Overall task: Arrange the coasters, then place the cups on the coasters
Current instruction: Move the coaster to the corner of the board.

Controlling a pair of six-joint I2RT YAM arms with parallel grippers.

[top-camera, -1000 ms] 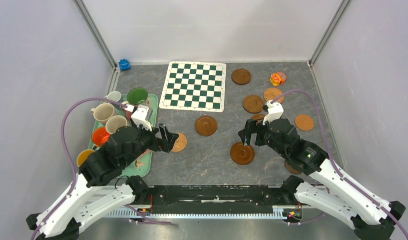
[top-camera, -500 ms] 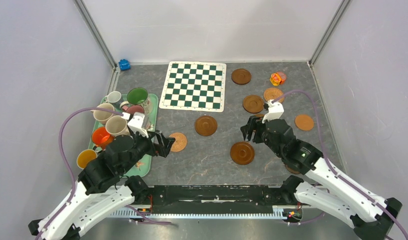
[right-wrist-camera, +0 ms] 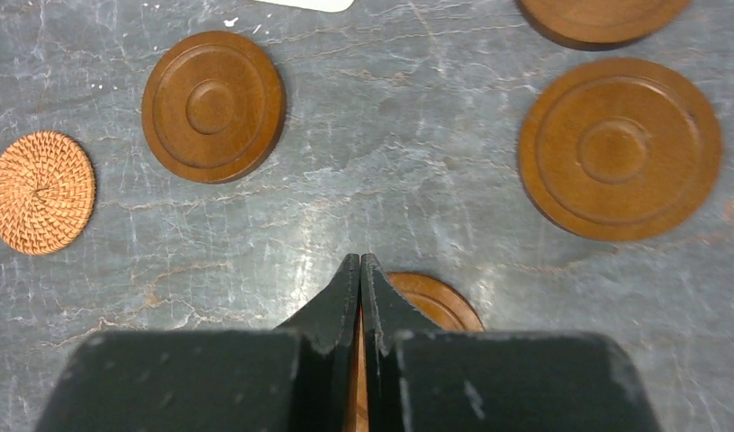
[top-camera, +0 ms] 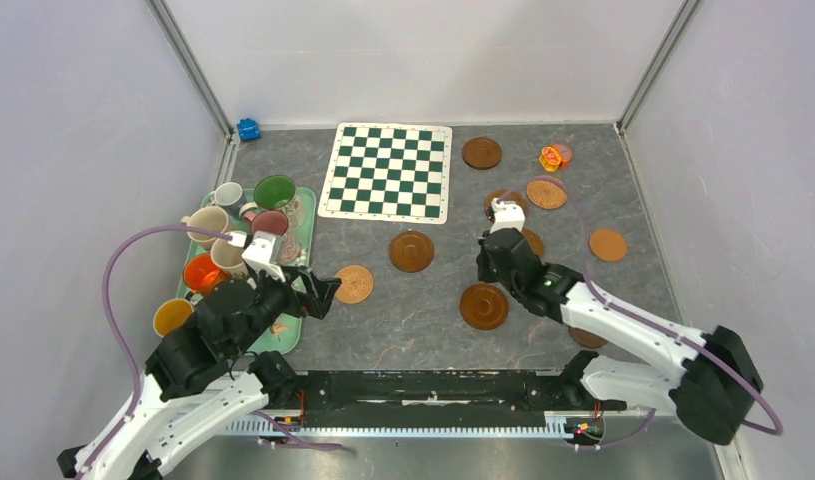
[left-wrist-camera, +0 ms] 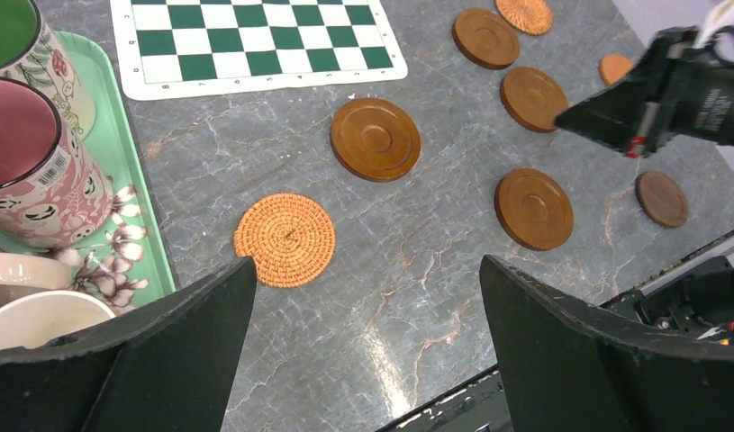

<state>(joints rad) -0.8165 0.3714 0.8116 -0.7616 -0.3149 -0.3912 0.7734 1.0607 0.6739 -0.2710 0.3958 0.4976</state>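
Right gripper (right-wrist-camera: 360, 270): fingers pressed together, gripping nothing. A dark wooden coaster (right-wrist-camera: 435, 301) lies partly hidden under its tips. Left gripper (left-wrist-camera: 367, 262): spread wide, with a woven coaster (left-wrist-camera: 285, 238) just ahead by its left finger.

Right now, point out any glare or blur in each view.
Top external: even light, sharp, shadows soft. Left wrist: the left fingers loom dark and featureless in the foreground, and a pale sheen lies on the table. Right wrist: a sheen on the table just ahead of the shut right fingers; the coasters are crisp.
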